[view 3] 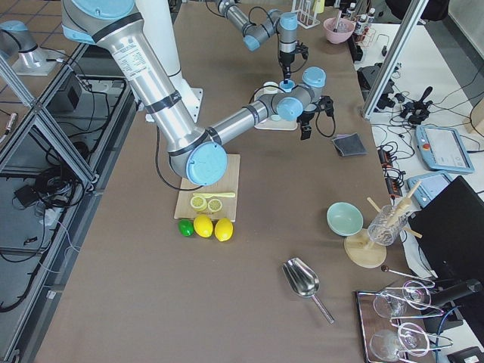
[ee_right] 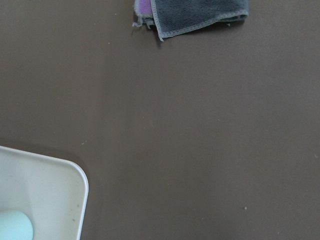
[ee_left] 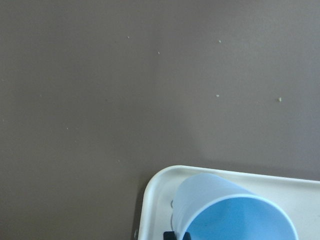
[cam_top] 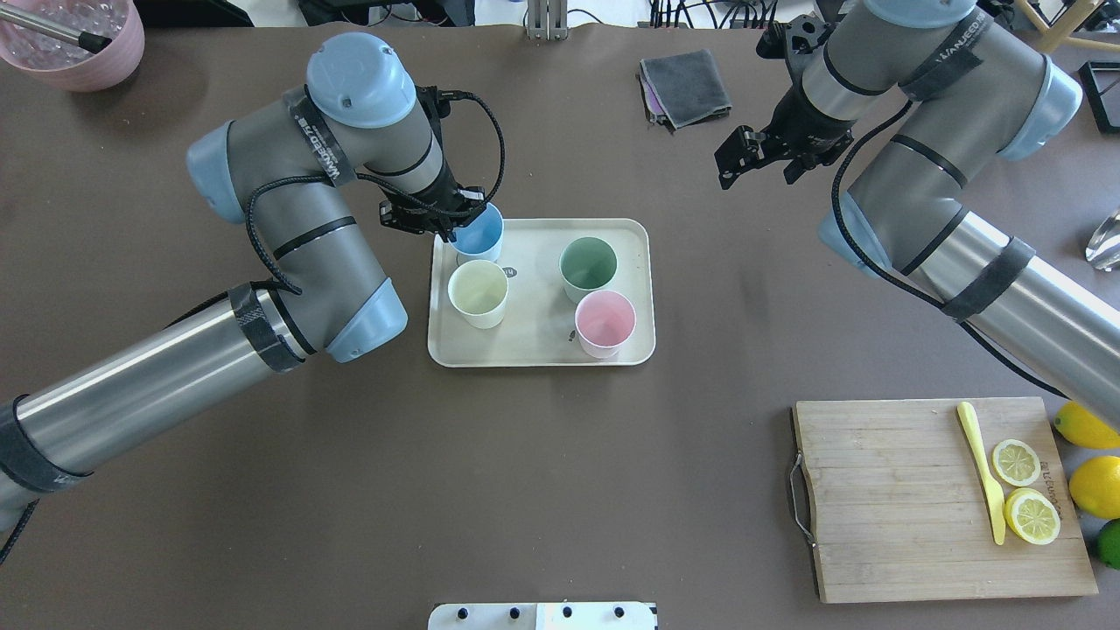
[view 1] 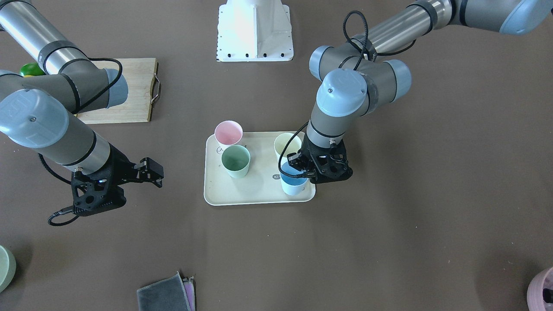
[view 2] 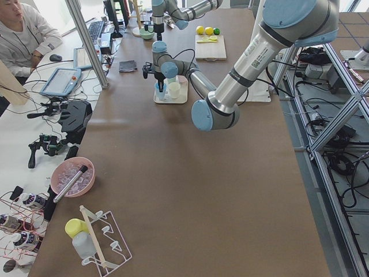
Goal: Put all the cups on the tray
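Note:
The cream tray (cam_top: 534, 341) lies mid-table with several cups on it: pink (cam_top: 605, 322), green (cam_top: 588, 264), pale yellow (cam_top: 478, 291). My left gripper (cam_top: 455, 231) is shut on the rim of a blue cup (cam_top: 483, 234) at the tray's far left corner. Whether that cup rests on the tray or hangs just above it I cannot tell. In the front view the left gripper (view 1: 296, 166) grips the blue cup (view 1: 293, 185) beside the yellow cup (view 1: 285, 144). My right gripper (cam_top: 754, 163) is open and empty above the table, right of the tray.
A wooden cutting board (cam_top: 884, 499) with lemon slices and a yellow knife lies at the near right, with whole lemons (cam_top: 1094, 486) beside it. A folded grey cloth (cam_top: 687, 83) lies at the far middle. A pink bowl (cam_top: 74, 44) stands far left.

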Robot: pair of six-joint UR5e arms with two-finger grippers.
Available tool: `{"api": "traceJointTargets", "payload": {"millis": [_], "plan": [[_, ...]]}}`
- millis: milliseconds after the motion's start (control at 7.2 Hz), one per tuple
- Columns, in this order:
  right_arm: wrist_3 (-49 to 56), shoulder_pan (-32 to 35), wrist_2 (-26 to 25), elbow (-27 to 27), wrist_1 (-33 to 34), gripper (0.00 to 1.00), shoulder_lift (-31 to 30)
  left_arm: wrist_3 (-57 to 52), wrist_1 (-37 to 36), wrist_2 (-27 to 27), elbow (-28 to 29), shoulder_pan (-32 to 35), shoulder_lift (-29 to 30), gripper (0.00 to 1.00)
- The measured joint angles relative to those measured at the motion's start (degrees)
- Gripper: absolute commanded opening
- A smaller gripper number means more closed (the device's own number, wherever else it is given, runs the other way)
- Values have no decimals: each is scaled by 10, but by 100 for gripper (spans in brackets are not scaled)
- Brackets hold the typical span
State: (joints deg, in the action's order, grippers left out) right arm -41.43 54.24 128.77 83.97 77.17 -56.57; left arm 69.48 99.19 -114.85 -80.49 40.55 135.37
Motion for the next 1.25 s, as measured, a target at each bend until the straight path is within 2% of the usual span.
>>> {"api": "traceJointTargets", "payload": {"millis": [278, 556, 694, 972, 1250], "plan": [[1, 3, 0, 0, 0, 100, -3, 1, -1, 1, 0, 0, 3, 98], [3, 15, 4, 1, 0, 100, -5, -24, -10, -30, -25, 46, -12, 98], [18, 31, 11, 0, 1, 100, -12, -84, -33, -59, -68, 83, -48, 98], [82, 75, 28, -1, 1, 100, -43, -271, -75, -83, -144, 157, -151, 98], [173, 134, 50, -3, 1, 100, -95, -470, -83, -103, -160, 248, -252, 98]]}}
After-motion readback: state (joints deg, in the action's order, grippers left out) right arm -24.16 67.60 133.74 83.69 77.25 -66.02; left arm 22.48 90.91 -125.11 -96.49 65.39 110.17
